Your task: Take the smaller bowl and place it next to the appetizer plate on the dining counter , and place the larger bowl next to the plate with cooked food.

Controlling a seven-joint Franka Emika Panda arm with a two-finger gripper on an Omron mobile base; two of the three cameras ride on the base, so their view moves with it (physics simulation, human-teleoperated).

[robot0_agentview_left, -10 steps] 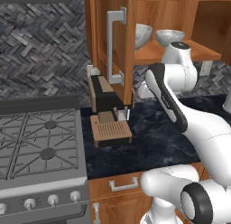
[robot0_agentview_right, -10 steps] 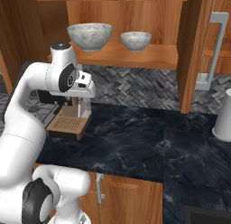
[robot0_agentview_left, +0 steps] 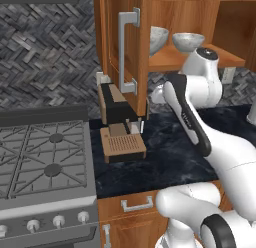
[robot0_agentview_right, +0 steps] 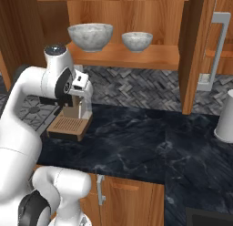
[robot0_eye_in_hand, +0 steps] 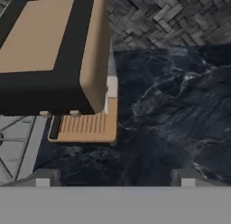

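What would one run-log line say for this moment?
gripper: open, empty, above counter | both bowls on shelf: larger bowl left of smaller bowl | coffee machine below hand

1. We are looking at a home kitchen: a gas stove (robot0_agentview_left: 42,162) with knobs stands beside a black marbled countertop (robot0_agentview_right: 150,143).
2. We see wooden cabinets (robot0_agentview_left: 122,47), a herringbone tile backsplash (robot0_agentview_left: 47,57), and a coffee machine (robot0_agentview_left: 119,123).
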